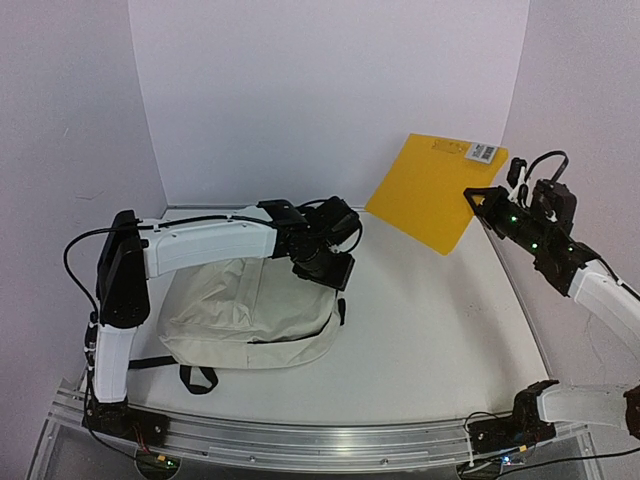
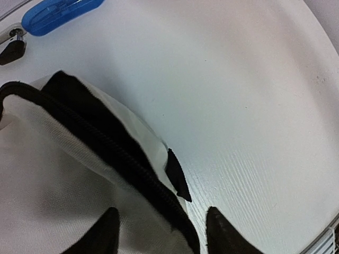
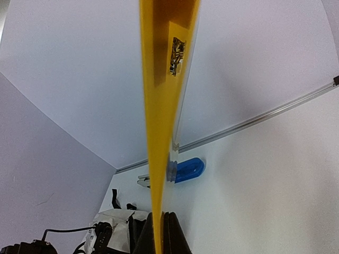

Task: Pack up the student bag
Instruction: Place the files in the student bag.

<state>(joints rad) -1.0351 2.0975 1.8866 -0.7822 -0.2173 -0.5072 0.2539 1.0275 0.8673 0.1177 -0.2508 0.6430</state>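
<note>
top external view: the student bag (image 1: 250,310) is seen lying flat on the table (image 1: 430,340) at the left, under the left arm, its zippered rim (image 2: 106,145) turned toward the right. the left gripper (image 2: 164,235) is set at that rim, fingers (image 2: 108,235) apart with the black zip edge between them; no pinch is shown. the yellow folder (image 1: 430,195) is clamped edge-on in the right gripper (image 1: 482,200), raised at the right rear, well apart from the bag. the mouth is judged to need lifting by the nearer left arm before the folder is brought leftward.
</note>
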